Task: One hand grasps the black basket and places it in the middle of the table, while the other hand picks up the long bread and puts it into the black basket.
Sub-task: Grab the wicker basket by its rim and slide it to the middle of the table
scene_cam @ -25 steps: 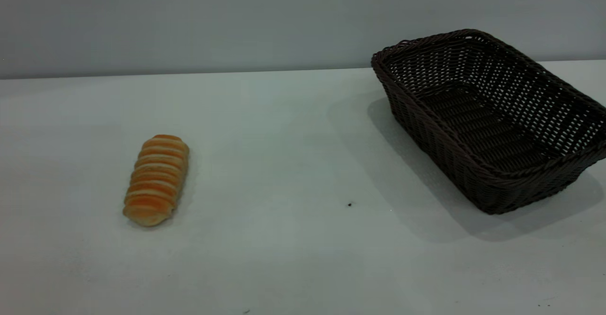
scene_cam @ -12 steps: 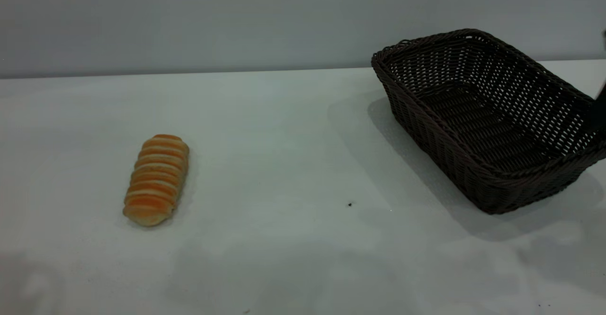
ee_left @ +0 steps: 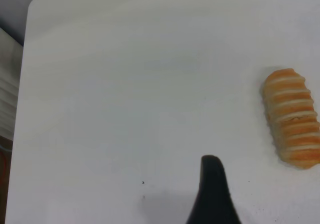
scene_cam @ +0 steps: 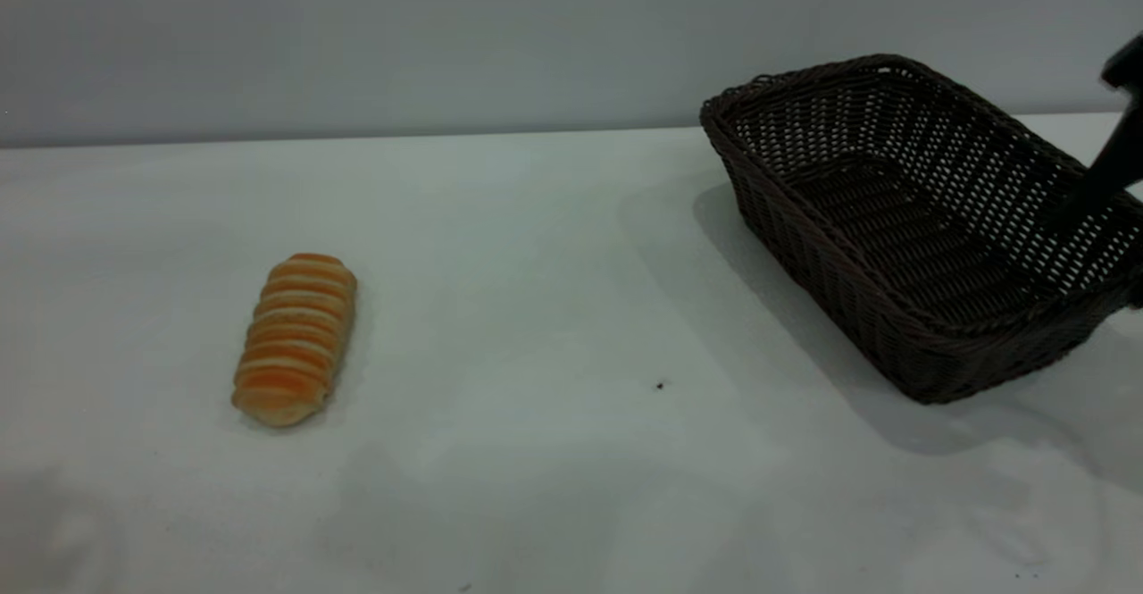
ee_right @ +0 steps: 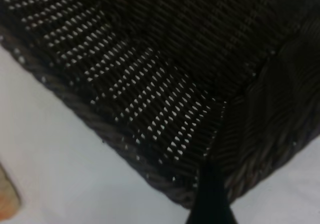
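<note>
The long bread [scene_cam: 296,339], golden-orange with pale stripes, lies on the table [scene_cam: 536,308] at the left. It also shows in the left wrist view [ee_left: 292,117], off to one side of my left gripper [ee_left: 213,194], which is above bare table and apart from the bread. The black basket [scene_cam: 920,219] stands at the right, empty. My right gripper [scene_cam: 1116,152] reaches in from the right edge above the basket's right rim. In the right wrist view my right gripper [ee_right: 210,196] is at a corner of the basket [ee_right: 165,84].
A grey wall runs behind the table's far edge. A small dark speck [scene_cam: 660,386] lies on the table between bread and basket. The table's rounded corner [ee_left: 37,4] shows in the left wrist view.
My right arm has come into view from the right edge and moved over the basket's right rim. Soft shadows have spread over the table's front. Bread and basket have not moved.
</note>
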You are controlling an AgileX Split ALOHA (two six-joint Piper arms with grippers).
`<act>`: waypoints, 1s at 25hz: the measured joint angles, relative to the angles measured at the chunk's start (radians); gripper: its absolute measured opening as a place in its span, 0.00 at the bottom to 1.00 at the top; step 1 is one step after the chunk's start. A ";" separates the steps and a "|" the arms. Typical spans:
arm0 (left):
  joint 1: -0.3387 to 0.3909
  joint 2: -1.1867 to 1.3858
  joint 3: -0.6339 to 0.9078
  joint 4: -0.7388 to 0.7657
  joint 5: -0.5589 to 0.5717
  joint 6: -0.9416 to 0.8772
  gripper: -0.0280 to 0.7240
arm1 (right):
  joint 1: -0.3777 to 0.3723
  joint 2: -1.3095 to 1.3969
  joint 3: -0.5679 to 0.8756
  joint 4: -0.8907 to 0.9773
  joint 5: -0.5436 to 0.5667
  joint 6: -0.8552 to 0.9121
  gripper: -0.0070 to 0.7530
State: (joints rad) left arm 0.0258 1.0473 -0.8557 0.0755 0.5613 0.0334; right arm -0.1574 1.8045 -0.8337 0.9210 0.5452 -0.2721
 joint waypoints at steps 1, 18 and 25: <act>0.000 0.000 0.000 0.000 0.000 0.000 0.81 | -0.001 0.026 0.000 0.020 -0.006 -0.002 0.78; 0.000 0.000 0.000 0.000 0.000 0.002 0.81 | -0.002 0.307 -0.082 0.344 -0.117 -0.189 0.34; 0.000 0.000 0.000 0.000 0.000 0.002 0.81 | 0.030 0.307 -0.282 0.118 0.064 -0.172 0.34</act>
State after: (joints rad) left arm 0.0258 1.0473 -0.8557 0.0755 0.5613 0.0355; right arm -0.1273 2.1114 -1.1156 1.0387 0.6092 -0.4442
